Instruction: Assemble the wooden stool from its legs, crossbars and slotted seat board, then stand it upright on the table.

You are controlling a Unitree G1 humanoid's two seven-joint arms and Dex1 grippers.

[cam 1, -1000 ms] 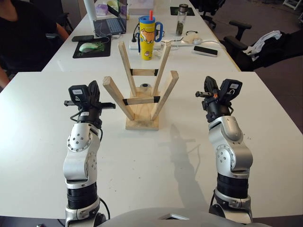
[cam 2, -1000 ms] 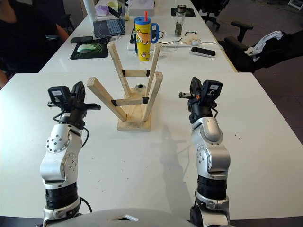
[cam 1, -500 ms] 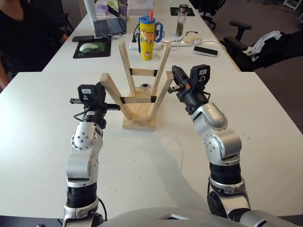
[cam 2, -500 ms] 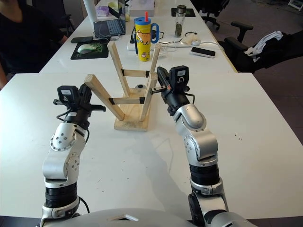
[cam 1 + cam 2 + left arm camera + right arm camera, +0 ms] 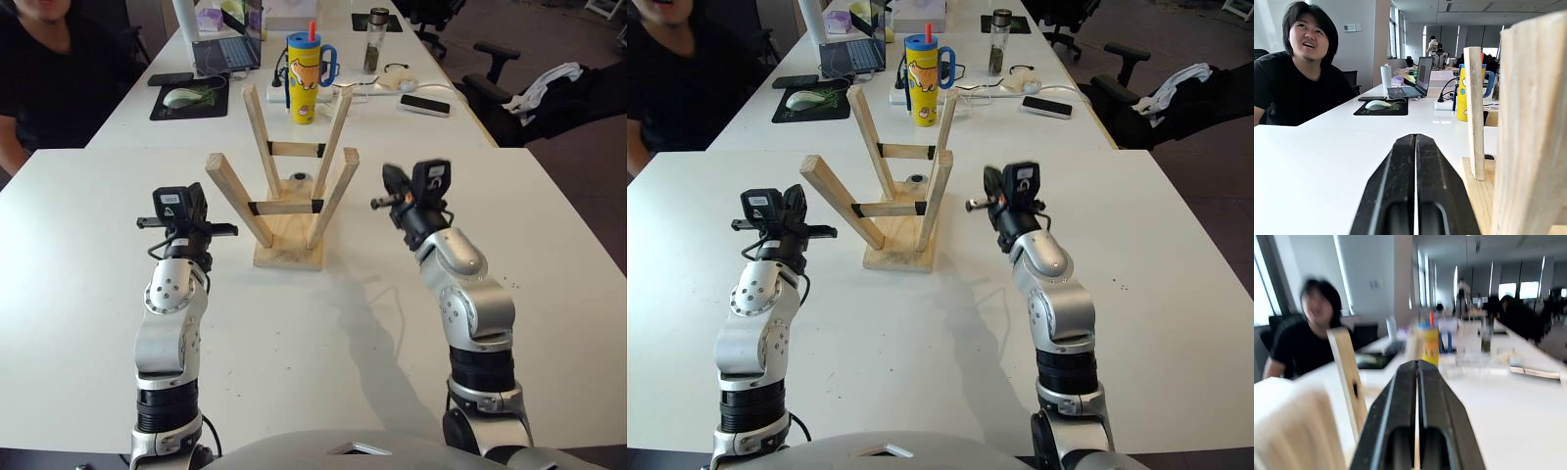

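Observation:
The wooden stool (image 5: 289, 250) stands upside down mid-table, slotted seat board flat on the white table (image 5: 323, 352), its legs (image 5: 333, 201) splayed upward and joined by crossbars (image 5: 290, 207) with black ends. My left gripper (image 5: 196, 217) is shut and holds nothing, hovering just left of the stool's near left leg (image 5: 1533, 122); its shut fingers (image 5: 1415, 166) point past that leg. On the other side my right gripper (image 5: 394, 184) is also shut on nothing, a short gap right of the stool's right leg (image 5: 1347, 377).
A small round object (image 5: 299, 179) lies on the stool's seat board. On the far table sit a yellow mug (image 5: 306, 78), a laptop (image 5: 227, 44), a mouse on a black mat (image 5: 186, 96), a phone (image 5: 424, 104) and a bottle (image 5: 377, 39). Office chairs (image 5: 509, 98) stand at the right.
My right gripper swung in against the stool's right leg, then drew back to the right. The left gripper shifted slightly toward the stool. The stool sits a little further left.

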